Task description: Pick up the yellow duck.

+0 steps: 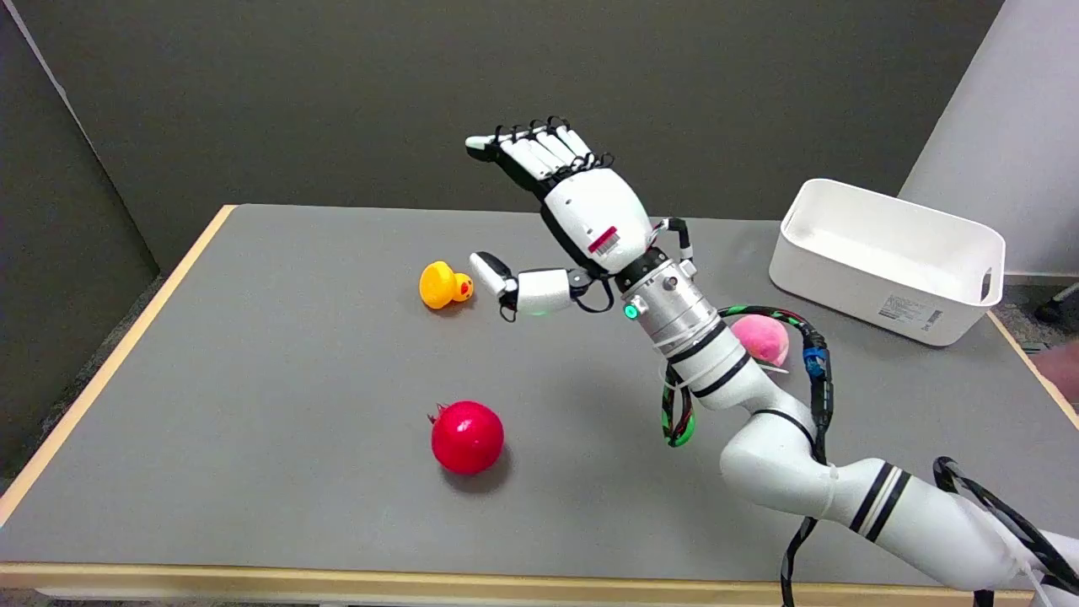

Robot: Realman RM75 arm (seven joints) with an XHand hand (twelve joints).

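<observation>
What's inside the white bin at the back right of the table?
The white bin shows only bare white floor and walls where the camera sees in. Its near wall hides the strip of floor just behind it, so a small thing lying low there cannot be ruled out.

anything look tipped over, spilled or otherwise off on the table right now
The yellow duck seems to lie on its side rather than upright, its face toward the open right hand. The white bin overhangs the table's far right edge. The red pomegranate and pink plush look fine. Nothing spilled.
</observation>
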